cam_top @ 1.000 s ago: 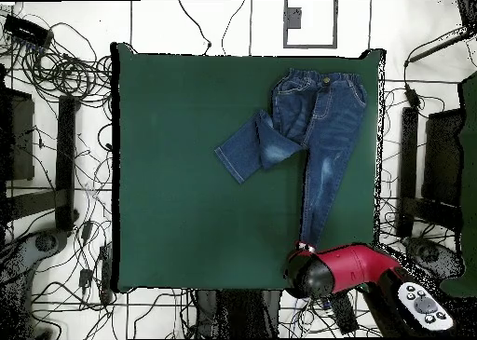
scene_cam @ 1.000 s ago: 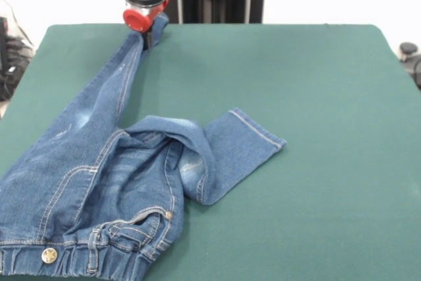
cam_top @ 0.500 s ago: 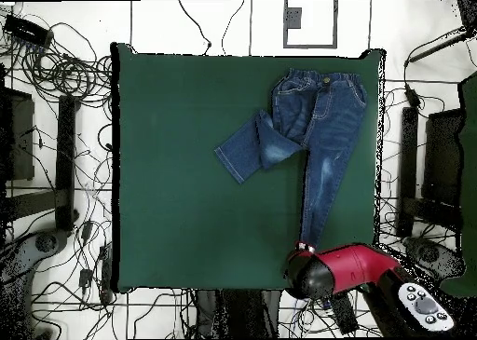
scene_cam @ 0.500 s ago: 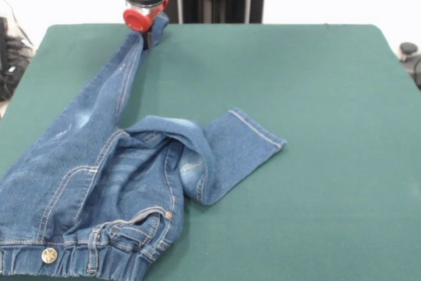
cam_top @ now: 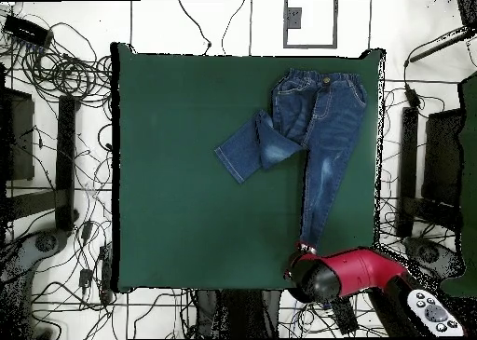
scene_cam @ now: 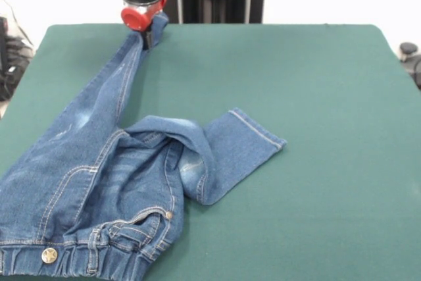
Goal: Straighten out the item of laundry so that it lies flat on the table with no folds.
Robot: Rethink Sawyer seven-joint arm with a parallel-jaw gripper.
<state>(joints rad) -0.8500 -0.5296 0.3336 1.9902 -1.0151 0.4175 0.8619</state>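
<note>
My gripper point(scene_cam: 150, 31) sits at the far left of the table point(scene_cam: 316, 97), right at the table's far edge, with the red collar of my wrist just above it. It has hold of the hem of one leg of the jeans point(scene_cam: 99, 182): the cuff end rises off the green cover and disappears between my fingertips, so I am closed on the denim.

From that pinched hem the leg runs straight and taut toward the near left, widening as it goes, with a pale faded patch partway along. It joins the seat and waistband at the near-left corner, where the gathered elastic band, the metal button point(scene_cam: 49, 255) and the tan stitching lie at the very near edge. The other leg is not laid out. It bends across the body of the jeans and points to the right, its cuff point(scene_cam: 260, 133) resting flat on the green cover toward the middle, with a thick fold where it turns over.

From above, the jeans point(cam_top: 312, 136) lie along one long side of the table point(cam_top: 186, 215), waistband at one end and my gripper point(cam_top: 303, 251) at the other.
</note>
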